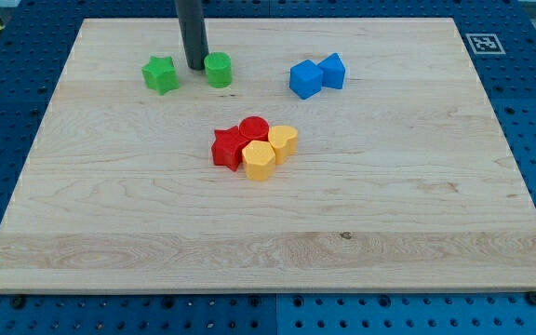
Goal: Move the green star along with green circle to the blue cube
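Note:
The green star (160,74) lies near the view's top left of the wooden board (110,214). The green circle (218,70) lies to its right. My tip (196,67) stands between them, just left of the green circle and close to touching it. The blue cube (305,79) lies further right, touching a second blue block (332,71) on its right side.
In the board's middle is a tight cluster: a red star (226,148), a red circle (254,129), a yellow hexagon (260,160) and a yellow heart-like block (283,141). A fiducial marker (485,43) sits off the board's top right corner.

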Tool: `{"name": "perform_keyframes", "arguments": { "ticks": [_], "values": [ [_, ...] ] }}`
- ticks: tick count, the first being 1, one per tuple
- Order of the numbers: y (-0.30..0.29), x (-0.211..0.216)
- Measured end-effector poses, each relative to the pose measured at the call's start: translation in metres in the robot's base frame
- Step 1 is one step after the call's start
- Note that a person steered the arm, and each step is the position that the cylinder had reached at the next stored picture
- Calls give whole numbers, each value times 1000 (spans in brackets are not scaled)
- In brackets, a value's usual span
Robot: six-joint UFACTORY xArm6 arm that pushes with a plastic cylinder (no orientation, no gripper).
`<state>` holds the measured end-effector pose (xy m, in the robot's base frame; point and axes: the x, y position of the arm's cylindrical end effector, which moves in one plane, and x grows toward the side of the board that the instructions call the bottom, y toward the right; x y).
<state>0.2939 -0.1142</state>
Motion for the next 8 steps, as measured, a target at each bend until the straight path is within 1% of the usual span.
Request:
{"name": "perform_keyframes", "arguments": {
  "ticks": [1,2,3,5,6,8],
  "values": [
    [-81,-29],
    [-158,-34],
    [-170,-21],
    [-120,37],
    [-91,48],
    [-86,25]
  ]
}}
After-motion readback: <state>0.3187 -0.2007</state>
